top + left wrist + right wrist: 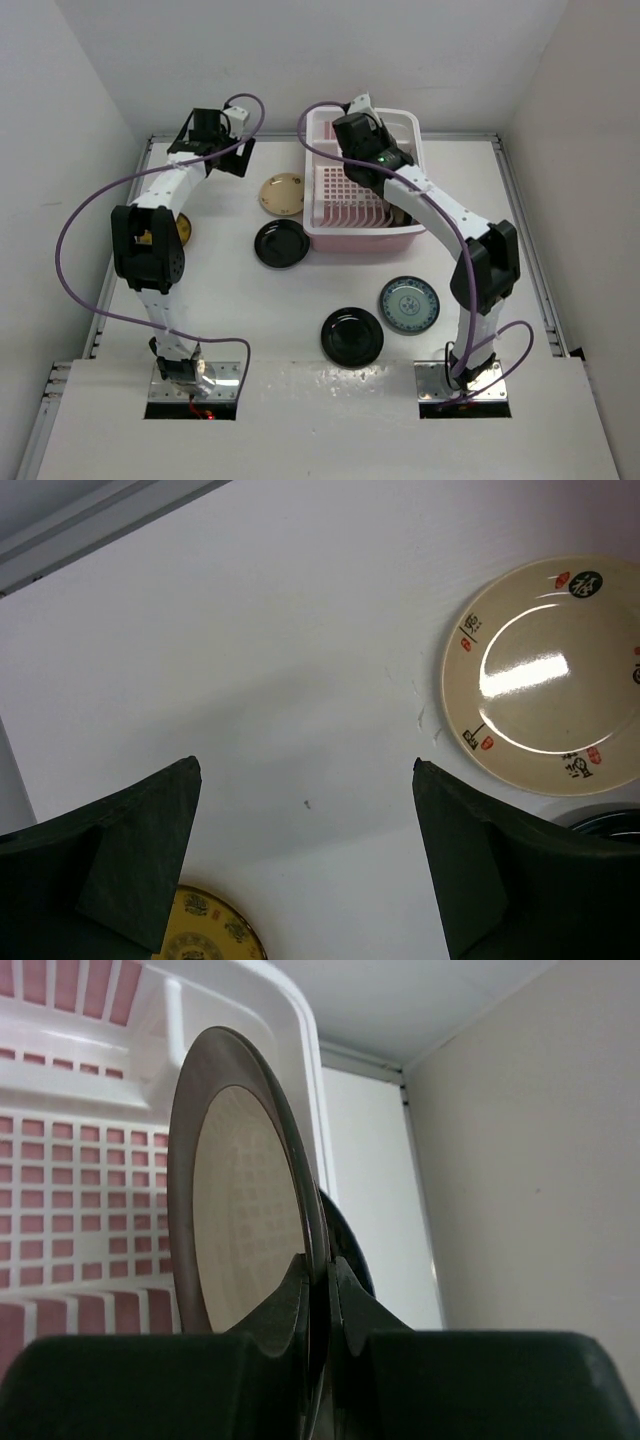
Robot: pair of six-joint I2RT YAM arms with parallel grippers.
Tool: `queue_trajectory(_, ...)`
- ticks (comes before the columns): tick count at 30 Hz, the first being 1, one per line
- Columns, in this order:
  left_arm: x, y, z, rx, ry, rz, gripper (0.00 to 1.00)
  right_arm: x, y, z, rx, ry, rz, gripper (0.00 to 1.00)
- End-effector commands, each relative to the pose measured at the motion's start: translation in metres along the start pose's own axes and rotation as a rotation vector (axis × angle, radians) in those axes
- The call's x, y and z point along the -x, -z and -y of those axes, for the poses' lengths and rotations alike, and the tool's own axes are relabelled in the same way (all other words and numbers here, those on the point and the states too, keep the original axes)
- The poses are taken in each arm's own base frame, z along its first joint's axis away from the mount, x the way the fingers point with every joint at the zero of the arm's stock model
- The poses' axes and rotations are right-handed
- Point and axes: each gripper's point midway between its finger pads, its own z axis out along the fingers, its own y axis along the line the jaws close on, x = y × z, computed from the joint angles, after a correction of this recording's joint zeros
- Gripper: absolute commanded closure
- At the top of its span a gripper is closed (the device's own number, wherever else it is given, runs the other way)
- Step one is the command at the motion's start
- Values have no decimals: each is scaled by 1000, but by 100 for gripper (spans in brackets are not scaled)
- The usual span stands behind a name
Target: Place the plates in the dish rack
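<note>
The pink dish rack (330, 232) stands at the back right. My right gripper (328, 1265) is shut on the rim of a glossy black plate (245, 1210), held on edge over the rack floor (90, 1170); a dark plate (352, 1245) stands right behind it. My left gripper (305, 770) is open and empty above bare table at the back left (215, 155). A tan plate (282, 194) (545, 675) lies left of the rack. Two black plates (281, 244) (352, 336) and a teal plate (409, 305) lie in front. A yellow plate (205, 930) shows partly under my left arm (185, 230).
White walls close the table at the back and both sides. The right arm's wrist (365, 145) reaches over the rack's middle. Purple cables loop from both arms. The rack's far wall (270, 1020) is close behind the held plate.
</note>
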Motion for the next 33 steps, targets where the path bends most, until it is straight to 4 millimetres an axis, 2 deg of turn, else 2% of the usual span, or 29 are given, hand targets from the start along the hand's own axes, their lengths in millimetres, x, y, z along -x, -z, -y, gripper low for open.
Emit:
queue_trajectory(1,18,3,1,-18,-34,72,9,61,24,52,-197,-98,136,100)
queue_trajectory(3,16,-2,3,-28,-35,73,9,62,25,50,-204,-64,140,100)
queue_trajectory(5,15,-6,2,-43,-48,80,9,53,22,44,-200,-65,120,100)
queue_trajectory(9,10,-14,2,-46,-67,69,9,29,19,32,-181,-41,62,100)
queue_trajectory(13,9,-14,1,-57,-63,73,9,4,17,18,-134,-88,4,100)
queue_trajectory(18,5,-15,2,-60,-71,65,11,-25,10,4,-142,-9,-46,100)
queue_trajectory(25,5,-10,6,-79,-71,71,11,-35,11,-7,-129,-15,-63,100)
queue_trajectory(28,2,-11,11,-104,-71,70,11,-48,10,-14,-98,-48,-105,100)
queue_trajectory(31,-3,-13,23,-171,-97,76,11,-64,9,-10,-99,-82,-176,81)
queue_trajectory(32,-4,-12,28,-198,-96,75,11,-63,8,-8,-93,-91,-179,66)
queue_trajectory(33,-2,-11,34,-232,-96,87,11,-60,9,-9,-83,-90,-173,61)
